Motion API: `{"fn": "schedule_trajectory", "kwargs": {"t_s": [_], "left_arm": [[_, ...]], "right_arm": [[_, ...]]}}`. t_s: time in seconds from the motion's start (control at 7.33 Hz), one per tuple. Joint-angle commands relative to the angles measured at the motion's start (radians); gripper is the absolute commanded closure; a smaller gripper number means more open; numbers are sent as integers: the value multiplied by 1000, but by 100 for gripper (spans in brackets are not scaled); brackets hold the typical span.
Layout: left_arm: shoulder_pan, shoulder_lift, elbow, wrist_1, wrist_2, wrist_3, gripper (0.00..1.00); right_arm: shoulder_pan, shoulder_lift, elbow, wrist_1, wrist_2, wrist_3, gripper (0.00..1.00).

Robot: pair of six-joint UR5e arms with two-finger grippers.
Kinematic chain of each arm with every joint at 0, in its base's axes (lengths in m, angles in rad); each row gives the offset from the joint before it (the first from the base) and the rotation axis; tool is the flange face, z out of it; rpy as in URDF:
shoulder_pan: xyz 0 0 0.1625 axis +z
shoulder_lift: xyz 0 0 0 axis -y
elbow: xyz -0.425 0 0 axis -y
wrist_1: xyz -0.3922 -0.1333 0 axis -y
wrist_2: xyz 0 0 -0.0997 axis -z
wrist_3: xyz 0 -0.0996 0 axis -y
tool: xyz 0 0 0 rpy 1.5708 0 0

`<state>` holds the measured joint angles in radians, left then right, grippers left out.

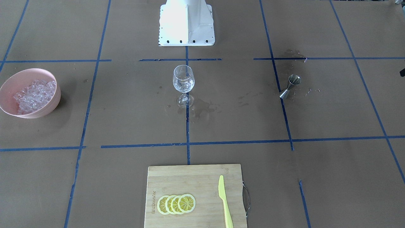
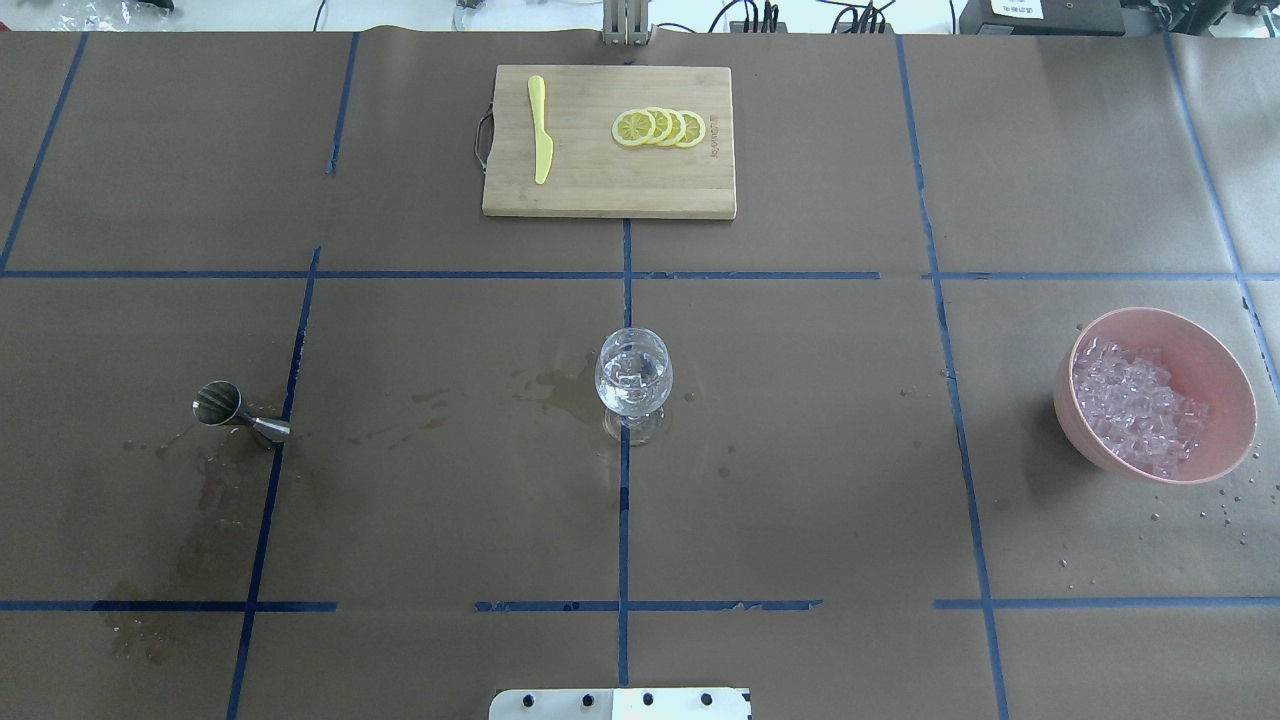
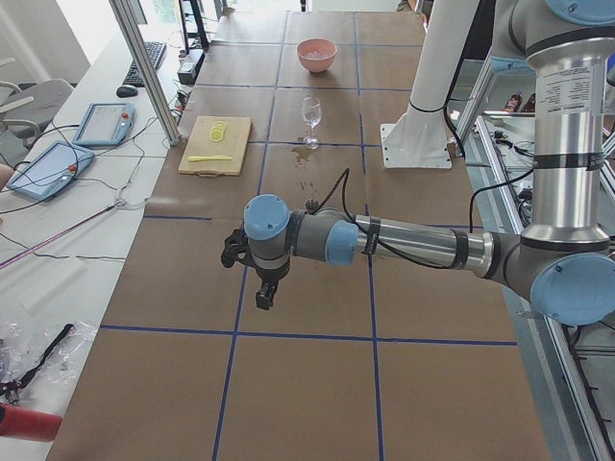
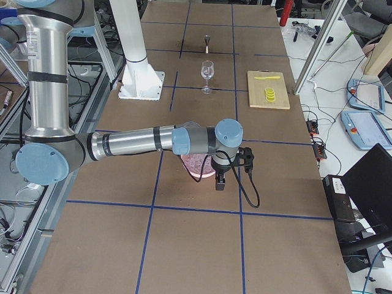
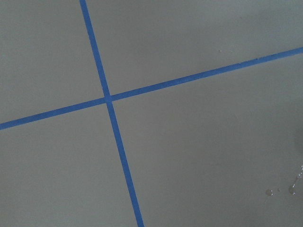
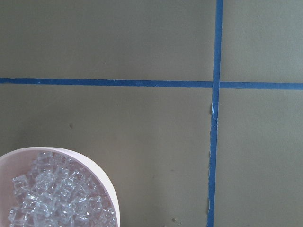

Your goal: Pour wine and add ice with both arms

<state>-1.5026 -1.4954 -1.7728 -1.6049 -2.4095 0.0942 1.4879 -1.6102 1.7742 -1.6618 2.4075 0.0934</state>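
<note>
A stemmed wine glass (image 1: 183, 83) stands upright at the table's middle with clear contents; it also shows in the overhead view (image 2: 633, 382). A pink bowl (image 2: 1225, 400) holds the ice (image 2: 1135, 405); in the right wrist view the ice (image 6: 52, 201) is at the bottom left. A steel jigger (image 2: 240, 412) stands on the left. My left gripper (image 3: 263, 291) hangs over bare table far from the glass. My right gripper (image 4: 220, 182) hangs just beside the bowl (image 4: 195, 165). I cannot tell whether either gripper is open or shut.
A wooden cutting board (image 2: 600, 190) at the far side carries lemon slices (image 2: 660, 127) and a yellow knife (image 2: 540, 140). Wet stains (image 2: 560, 385) lie around the glass and the jigger. The white robot base (image 1: 186, 23) stands behind the glass.
</note>
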Motion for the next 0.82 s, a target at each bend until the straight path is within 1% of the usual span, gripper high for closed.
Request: {"fn": "schedule_trajectory", "kwargs": {"t_s": [0.0,0.14,0.27,0.41,0.68], "left_arm": [[-4,-5,15,6,1,2,0],[-4,0,18,8,0,4,0],[-4,-3,26,8,1,4,0],[-16,-8,12,10,1,4,0],[-28,-8,27,10,3,4,0]], "right_arm": [[-1,10,-1,-9,-19,3,0],[-11,15,-4,-9,-37,0,0],[-29,21,-16,-9,-37,-1,0],[-28,19,-15,-7,-37,-1,0],[-28,18,-13,-4,-34,9,0]]}}
